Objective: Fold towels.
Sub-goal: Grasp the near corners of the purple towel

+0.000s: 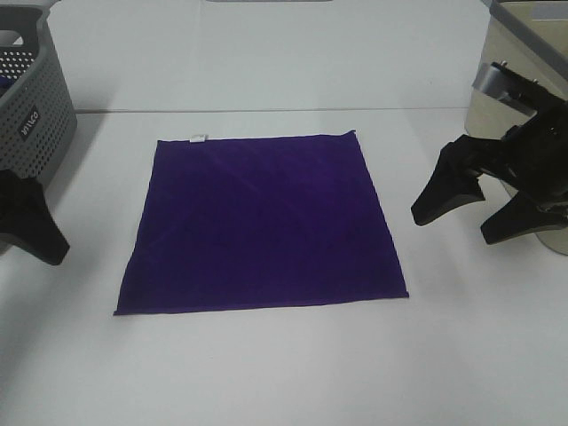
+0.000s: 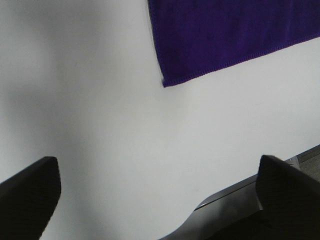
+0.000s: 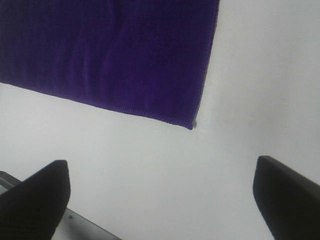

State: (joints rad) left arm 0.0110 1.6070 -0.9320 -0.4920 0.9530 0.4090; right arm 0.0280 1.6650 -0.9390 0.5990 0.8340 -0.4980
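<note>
Though nothing grips it, the purple towel [image 1: 262, 222] lies flat on the tabletop [image 1: 266, 373].
The left gripper [image 2: 157, 186] and right gripper [image 1: 457, 226] flank it, jaws spread wide (both empty); its tag [image 1: 198, 138] sits at the far edge.

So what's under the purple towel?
The purple towel lies flat on the white table, which shows all around its edges. The part of the table beneath it is covered, so nothing there can be seen, though the towel shows no bump.
</note>
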